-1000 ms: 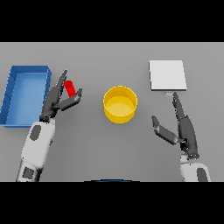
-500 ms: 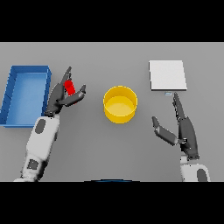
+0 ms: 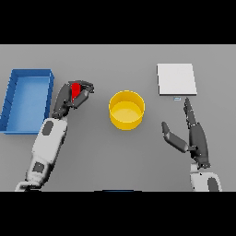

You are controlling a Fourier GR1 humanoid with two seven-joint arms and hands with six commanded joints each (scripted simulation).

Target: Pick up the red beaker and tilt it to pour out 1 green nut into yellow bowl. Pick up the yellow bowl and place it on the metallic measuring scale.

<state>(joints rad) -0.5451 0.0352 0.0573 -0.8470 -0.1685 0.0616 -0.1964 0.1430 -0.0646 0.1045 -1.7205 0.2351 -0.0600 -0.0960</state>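
left of the yellow bowl (image 3: 126, 109), from the head view, i see my left hand (image 3: 69, 99) with its fingers curled round the red beaker (image 3: 75, 90), which sits in that grasp apart from the bowl and between it and the blue bin (image 3: 26, 100). right of the bowl, my right hand (image 3: 192, 136) hovers with fingers straight and thumb spread, gripping nothing. beyond the right hand, farther from me, lies the metallic measuring scale (image 3: 176, 79), a flat pale plate with a small tab at its near edge.

my worry is the pour: the beaker is not over the bowl, so tilting it now would drop the nut onto the table. a steep tilt could also spill more than one nut.

i cannot see any green nut, since the fingers cover most of the beaker, and i cannot tell how far it leans. only this one view is on hand.
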